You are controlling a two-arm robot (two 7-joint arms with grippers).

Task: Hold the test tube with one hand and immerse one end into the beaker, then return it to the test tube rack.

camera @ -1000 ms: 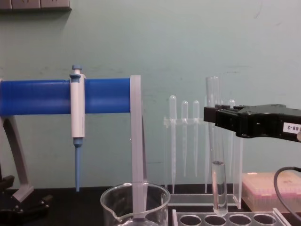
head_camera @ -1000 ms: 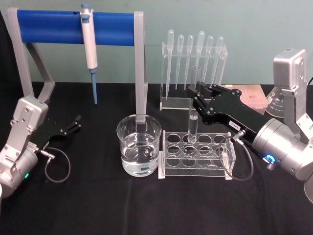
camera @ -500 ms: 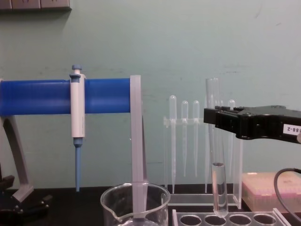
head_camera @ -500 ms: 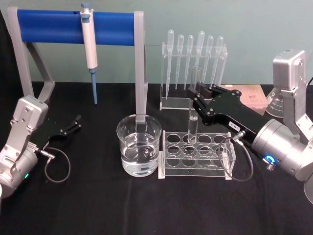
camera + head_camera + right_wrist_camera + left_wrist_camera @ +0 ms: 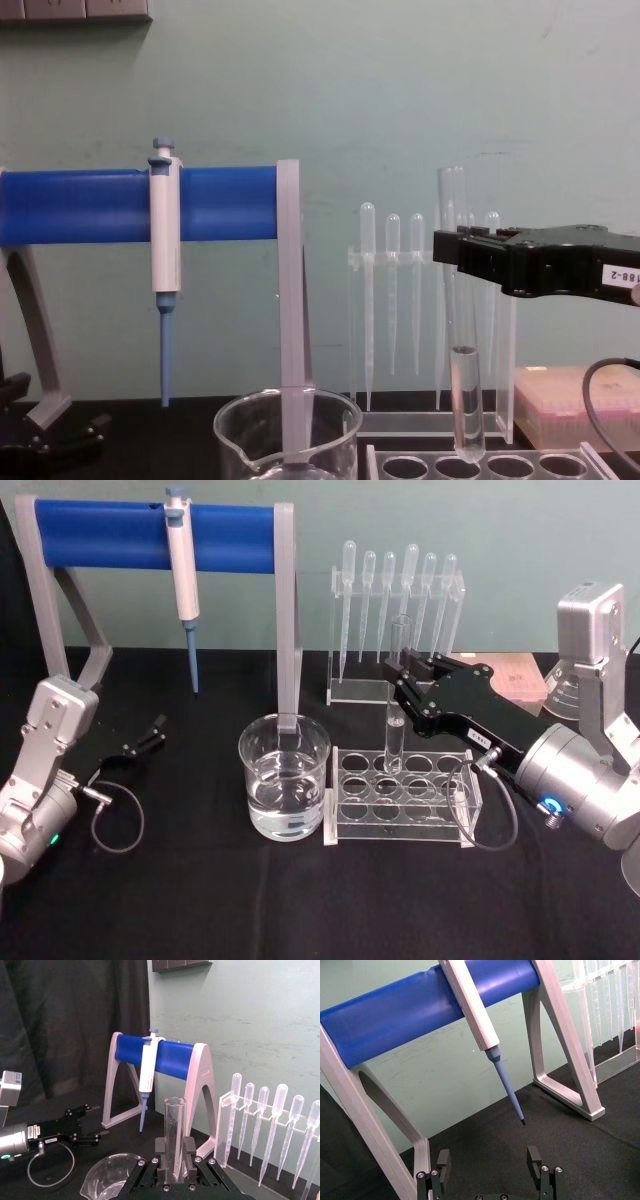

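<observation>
The test tube (image 5: 396, 695) stands upright with a little liquid in its lower part. My right gripper (image 5: 398, 672) is shut on its upper half. Its rounded end (image 5: 467, 448) sits at the mouth of a back-row hole of the clear rack (image 5: 400, 815). The right wrist view has the test tube (image 5: 175, 1130) clamped between the black fingers (image 5: 189, 1152). The beaker (image 5: 284, 778), partly filled with clear liquid, stands just left of the rack, with its rim (image 5: 287, 412) low in the chest view. My left gripper (image 5: 150, 735) rests open far to the left, and the left wrist view confirms the left gripper (image 5: 490, 1167) holds nothing.
A blue-barred stand (image 5: 100, 525) carries a white-and-blue pipettor (image 5: 182, 570) behind the beaker; one grey leg (image 5: 288, 630) comes down right behind it. A clear holder of bulb pipettes (image 5: 395, 590) stands behind the rack. A pink tip box (image 5: 570, 400) sits at the back right.
The test tube has hardly moved, its rounded end still at the rack hole. My right gripper stays shut on it. The left arm has not moved.
</observation>
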